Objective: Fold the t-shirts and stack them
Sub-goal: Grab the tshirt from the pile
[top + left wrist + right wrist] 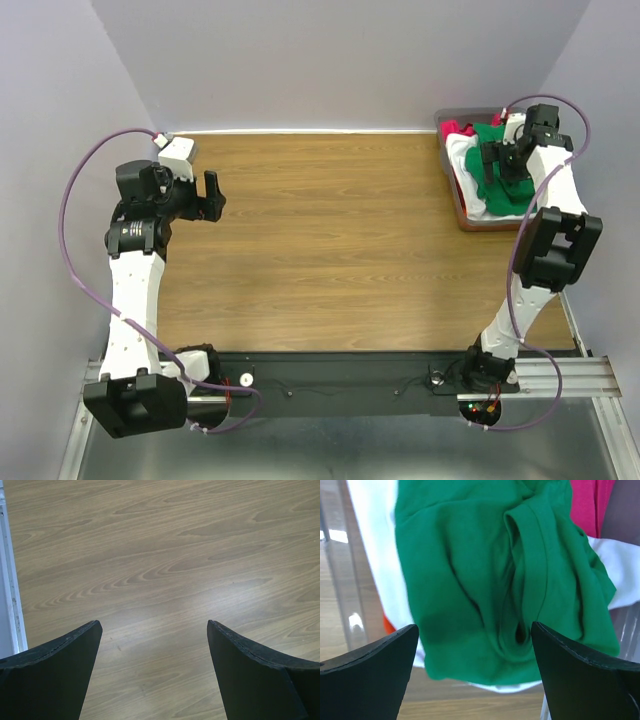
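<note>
Our spread right pincer (474,626) hovered over the soft, limp bright-green cloth t-shirt (465,555); we judged the raised fold (520,565) between its jaws easiest to pinch.

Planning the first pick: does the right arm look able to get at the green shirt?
Likely yes: the right gripper hangs open over the green shirt, which lies topmost in the bin, nothing covering it.

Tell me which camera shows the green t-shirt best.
Right wrist: the green t-shirt fills the frame, creases and hem sharp. Top external shows it small in the bin, partly hidden by the right arm. Left wrist shows only table.
</note>
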`<action>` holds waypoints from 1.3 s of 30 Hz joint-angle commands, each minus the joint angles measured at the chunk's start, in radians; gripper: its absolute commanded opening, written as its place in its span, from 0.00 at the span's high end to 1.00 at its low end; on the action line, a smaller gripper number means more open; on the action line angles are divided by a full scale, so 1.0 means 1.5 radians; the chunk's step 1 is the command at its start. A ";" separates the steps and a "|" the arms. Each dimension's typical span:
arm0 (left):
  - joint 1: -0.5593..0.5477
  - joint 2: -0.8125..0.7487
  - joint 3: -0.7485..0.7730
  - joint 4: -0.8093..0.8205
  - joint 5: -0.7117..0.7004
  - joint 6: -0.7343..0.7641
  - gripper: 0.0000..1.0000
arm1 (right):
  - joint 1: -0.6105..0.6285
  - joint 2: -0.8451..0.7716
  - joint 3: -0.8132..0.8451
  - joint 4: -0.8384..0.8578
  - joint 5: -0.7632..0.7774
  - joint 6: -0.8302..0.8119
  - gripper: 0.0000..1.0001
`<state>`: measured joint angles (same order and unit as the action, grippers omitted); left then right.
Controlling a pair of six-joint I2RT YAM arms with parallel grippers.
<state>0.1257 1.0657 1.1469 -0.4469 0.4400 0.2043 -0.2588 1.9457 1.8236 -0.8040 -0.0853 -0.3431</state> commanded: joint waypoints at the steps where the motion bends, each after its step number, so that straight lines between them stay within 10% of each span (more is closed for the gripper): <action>1: -0.001 0.007 0.024 0.011 0.014 0.007 0.01 | -0.001 0.029 0.055 -0.015 0.002 -0.021 0.00; 8: -0.001 0.025 0.025 0.003 0.020 0.011 0.01 | -0.004 0.082 0.083 -0.017 -0.009 -0.013 0.02; 20: -0.001 0.031 0.016 0.014 0.024 0.005 0.01 | -0.030 0.025 0.118 -0.021 -0.039 -0.001 0.99; 31: -0.002 0.033 0.011 0.018 0.035 0.002 0.01 | -0.047 -0.056 0.240 -0.024 -0.083 0.006 0.99; 39: 0.002 0.061 0.051 -0.017 0.055 0.004 0.01 | -0.046 -0.083 0.360 -0.023 -0.311 0.088 0.99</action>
<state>0.1261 1.1408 1.1553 -0.4656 0.4774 0.2073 -0.3321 1.8713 2.2681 -0.8688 -0.3317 -0.2920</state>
